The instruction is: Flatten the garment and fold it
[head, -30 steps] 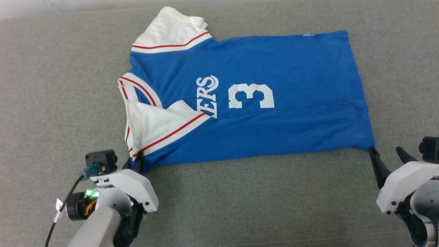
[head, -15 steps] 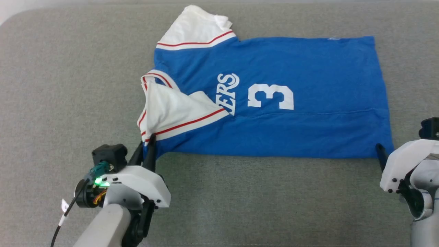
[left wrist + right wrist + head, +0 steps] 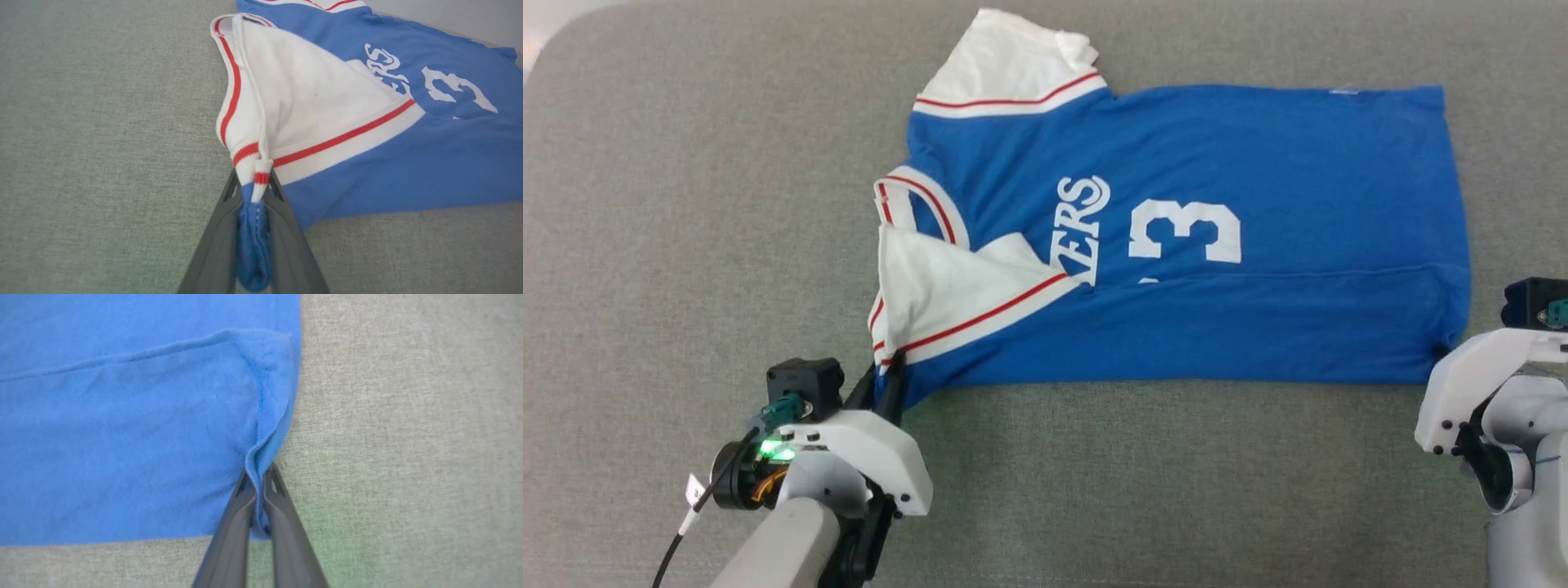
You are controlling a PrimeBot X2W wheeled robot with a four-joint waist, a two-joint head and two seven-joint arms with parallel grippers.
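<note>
The left gripper (image 3: 253, 179) is clamped tight on the shirt (image 3: 1217, 327). It pinches a bunched corner where the blue side meets the red-striped cuff of the near sleeve (image 3: 318, 94), and blue cloth is wadded between its fingers back toward the wrist. The right gripper (image 3: 257, 477) is closed too, nipping the near corner of the hem (image 3: 273, 396), where a small ridge of cloth rises just ahead of its tips.

The shirt lies ahead of both grippers on the grey surface (image 3: 686, 204), its near edge running from one grip to the other. Holding both ends of that edge probably lets the arms pull it taut and carry it over as one straight fold. Just beyond the left gripper's tips the sleeve lies turned inward over the chest, which keeps it inside the outline. A crease (image 3: 122, 361) runs across the cloth ahead of the right gripper.

The turned-in sleeve covers the start of the lettering (image 3: 1082, 229), leaving only its last letters readable. How many layers each grip has caught cannot be told. From the head, the right gripper's fingers sit behind its own white housing (image 3: 1462, 384). The far sleeve (image 3: 1005, 65) is rumpled at its end.
</note>
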